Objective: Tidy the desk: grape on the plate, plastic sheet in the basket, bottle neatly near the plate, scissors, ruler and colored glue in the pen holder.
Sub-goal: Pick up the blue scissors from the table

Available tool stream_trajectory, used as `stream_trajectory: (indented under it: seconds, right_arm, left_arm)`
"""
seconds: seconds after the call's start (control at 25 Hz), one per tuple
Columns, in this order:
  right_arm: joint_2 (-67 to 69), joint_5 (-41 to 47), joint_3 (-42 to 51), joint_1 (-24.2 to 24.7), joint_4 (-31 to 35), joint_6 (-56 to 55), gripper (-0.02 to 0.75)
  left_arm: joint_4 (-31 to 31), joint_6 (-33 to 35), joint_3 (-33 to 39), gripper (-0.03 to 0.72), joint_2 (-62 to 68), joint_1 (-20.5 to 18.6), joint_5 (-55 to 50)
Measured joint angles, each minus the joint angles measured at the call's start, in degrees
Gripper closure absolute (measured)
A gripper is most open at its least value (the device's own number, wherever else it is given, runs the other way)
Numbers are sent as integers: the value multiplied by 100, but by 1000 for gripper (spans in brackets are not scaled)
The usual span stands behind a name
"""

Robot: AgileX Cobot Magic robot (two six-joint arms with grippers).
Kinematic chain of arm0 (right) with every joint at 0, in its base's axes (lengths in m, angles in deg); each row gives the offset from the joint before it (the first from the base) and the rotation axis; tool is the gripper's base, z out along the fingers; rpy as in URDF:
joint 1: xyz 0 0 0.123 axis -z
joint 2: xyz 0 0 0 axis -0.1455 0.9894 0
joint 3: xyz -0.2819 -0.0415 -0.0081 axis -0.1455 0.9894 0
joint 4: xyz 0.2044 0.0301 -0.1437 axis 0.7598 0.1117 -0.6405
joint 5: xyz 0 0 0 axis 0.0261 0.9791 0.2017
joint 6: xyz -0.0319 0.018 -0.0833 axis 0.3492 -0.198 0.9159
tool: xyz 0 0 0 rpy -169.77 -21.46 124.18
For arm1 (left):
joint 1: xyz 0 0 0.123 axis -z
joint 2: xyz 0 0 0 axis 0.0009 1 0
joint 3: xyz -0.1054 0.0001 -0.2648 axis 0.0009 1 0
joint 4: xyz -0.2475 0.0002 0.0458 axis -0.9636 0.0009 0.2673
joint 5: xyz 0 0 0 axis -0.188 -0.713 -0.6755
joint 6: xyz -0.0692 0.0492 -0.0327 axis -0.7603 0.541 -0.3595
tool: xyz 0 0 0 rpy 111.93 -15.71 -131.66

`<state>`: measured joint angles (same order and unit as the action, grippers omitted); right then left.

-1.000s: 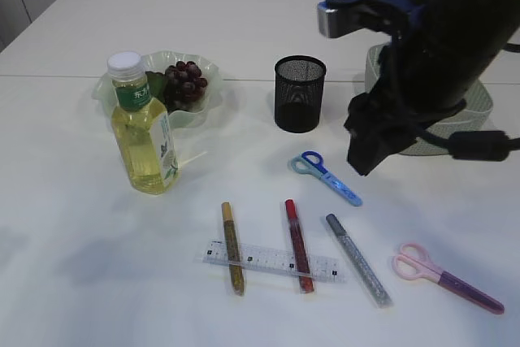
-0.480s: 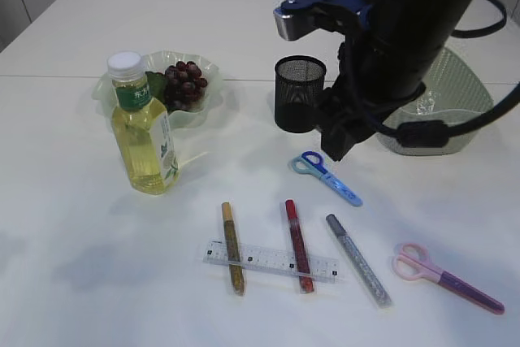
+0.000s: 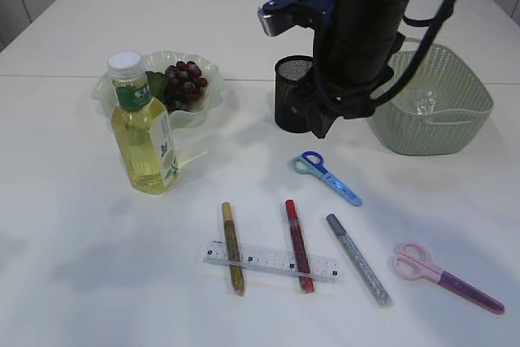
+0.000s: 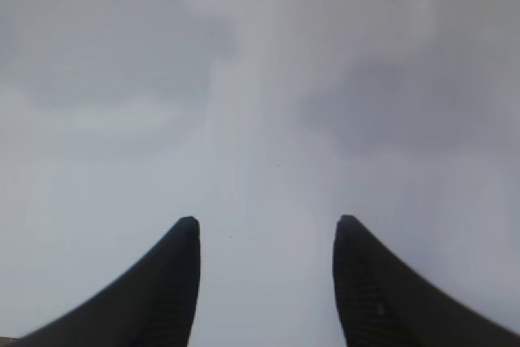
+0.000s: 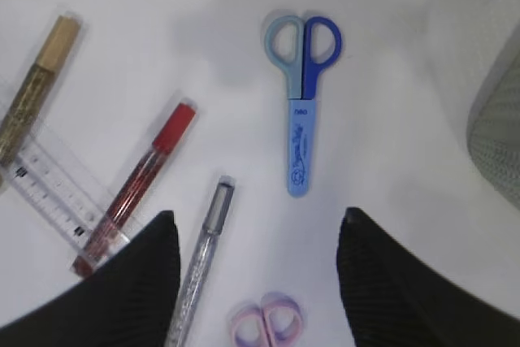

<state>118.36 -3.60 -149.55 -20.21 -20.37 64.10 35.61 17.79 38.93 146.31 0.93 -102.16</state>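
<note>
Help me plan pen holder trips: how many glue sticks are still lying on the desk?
3, all at the front: the gold glue stick and red glue stick lie across the ruler; the silver glue stick lies just right of it. None seem hidden.

Lab tabletop (image 3: 65, 282) (plain white)

White worktop (image 3: 73, 225) carries bottle (image 3: 145, 126), plate (image 3: 110, 91), pen holder (image 3: 294, 95), basket (image 3: 435, 107), two scissors (image 3: 327, 176), ruler (image 3: 264, 259), three glue pens (image 3: 297, 245).

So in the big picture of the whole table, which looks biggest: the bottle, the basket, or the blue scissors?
1. Green basket, looks largest.
2. Bottle, clearly smaller than the basket.
3. Blue scissors, smallest by far.
</note>
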Motion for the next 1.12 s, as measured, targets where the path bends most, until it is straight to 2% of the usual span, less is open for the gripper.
stream_trajectory:
  seconds: [0.32, 0.44, 1.12]
  right_arm:
    - [873, 23, -292, 569, 514, 291, 259]
    - [1097, -10, -386, 686, 514, 313, 259]
    - [1931, -415, -686, 697, 565, 609, 259]
  left_arm:
    - [0, 10, 0, 305, 0, 0, -52]
    - [14, 10, 0, 305, 0, 0, -78]
    - [129, 10, 0, 309, 0, 0, -146]
